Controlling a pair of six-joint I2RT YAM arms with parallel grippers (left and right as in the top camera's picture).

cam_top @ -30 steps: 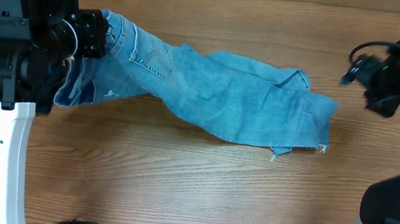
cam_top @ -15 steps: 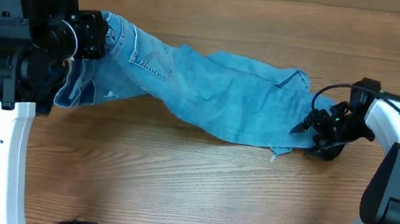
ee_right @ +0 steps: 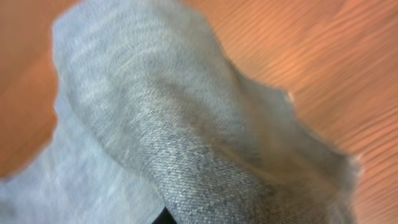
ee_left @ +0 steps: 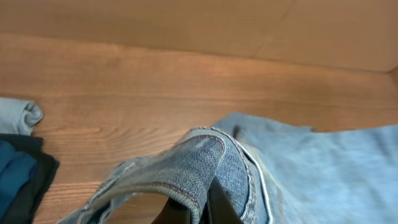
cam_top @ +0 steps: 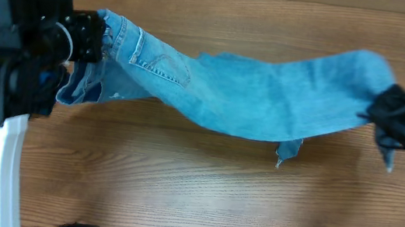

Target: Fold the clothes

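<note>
Stretching the jeans [cam_top: 252, 96] between both arms, I clamp my left pincer [cam_top: 93, 36] on the waistband end and my right pincer [cam_top: 381, 113] on a leg end, so the denim sags over the worktop [cam_top: 176, 196]. A frayed hem [cam_top: 288, 150] dangles below the middle, and a dark navy folded garment [ee_left: 15, 180] lies on the worktop at my left.

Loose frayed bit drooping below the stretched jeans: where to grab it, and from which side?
Probably the frayed hem itself, approached from the robot's side. It sticks out past the taut span of the jeans towards that side, clear of both held ends, so a pinch across its flat edge should catch only that layer.
</note>
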